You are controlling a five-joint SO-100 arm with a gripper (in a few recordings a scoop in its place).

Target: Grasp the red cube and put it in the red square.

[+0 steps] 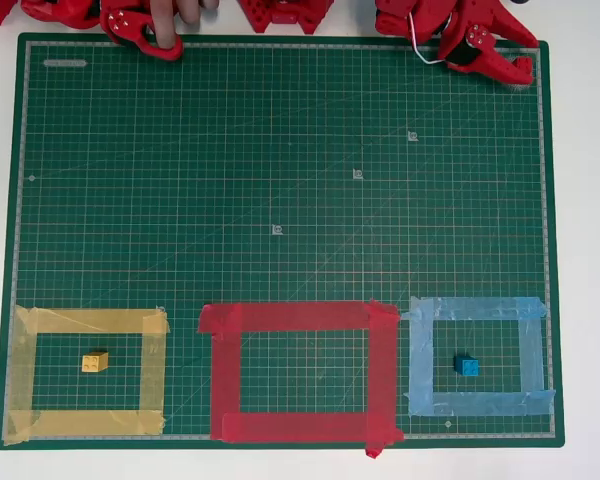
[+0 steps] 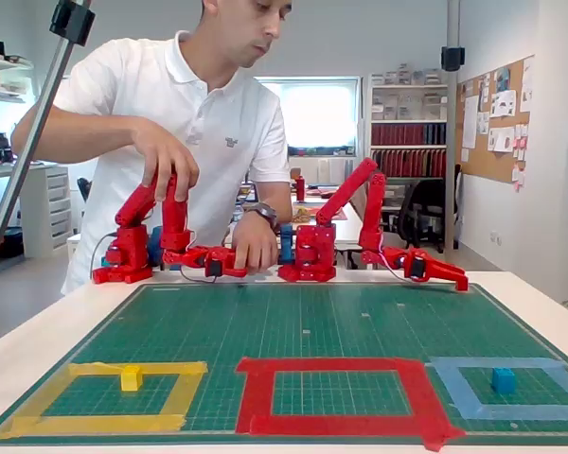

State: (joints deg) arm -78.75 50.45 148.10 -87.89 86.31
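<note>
One red square [image 1: 298,317]: tape frame midway along the mat's near edge, green mat showing inside, in overhead and fixed views.
Left neighbour: yellow frame [image 1: 90,320], just beside the square, yellow cube [image 1: 95,361] inside it.
Right neighbour: blue frame [image 1: 475,308], touching the square's corner, blue cube [image 1: 467,366] inside it.
Mat [image 1: 280,150]: green, gridded, on a white table [image 1: 585,250].
Gripper [image 1: 510,68]: low at the mat's far right corner in the overhead view, well apart from the square.
Fingers: cannot tell whether spread or closed.
</note>
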